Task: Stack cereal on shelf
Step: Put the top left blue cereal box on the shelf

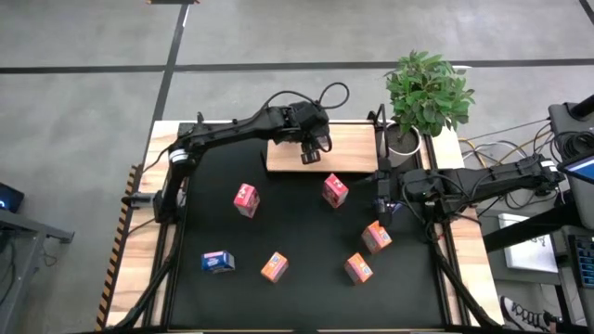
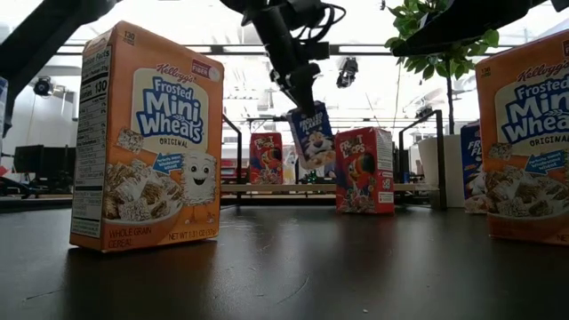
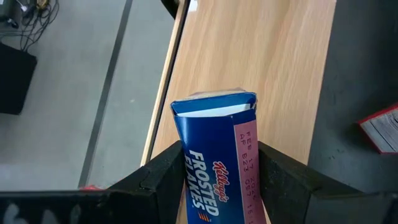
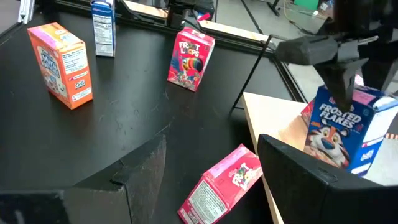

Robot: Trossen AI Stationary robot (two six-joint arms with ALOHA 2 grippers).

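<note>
In the high view's lower left a blue cardboard cereal box (image 1: pixel 217 263) stands on the matte black tabletop (image 1: pixel 297 297), with orange printed boxes (image 1: pixel 274 267) to its right and a red Froot Loops box (image 1: pixel 246 199) above them, all well apart with open black surface between. At upper centre lies the flat light-wood shelf board (image 1: pixel 348 144) with its thin black frame, where the left gripper (image 1: pixel 313 148) is clamped on a blue Frosted Flakes box (image 3: pixel 217 155) held over the smooth wood grain, near the board's middle. At right centre the right gripper (image 1: pixel 383 206) hangs with fingers spread wide and empty, between an upright pink box (image 4: pixel 222 184) and an orange box (image 1: pixel 376 237).
</note>
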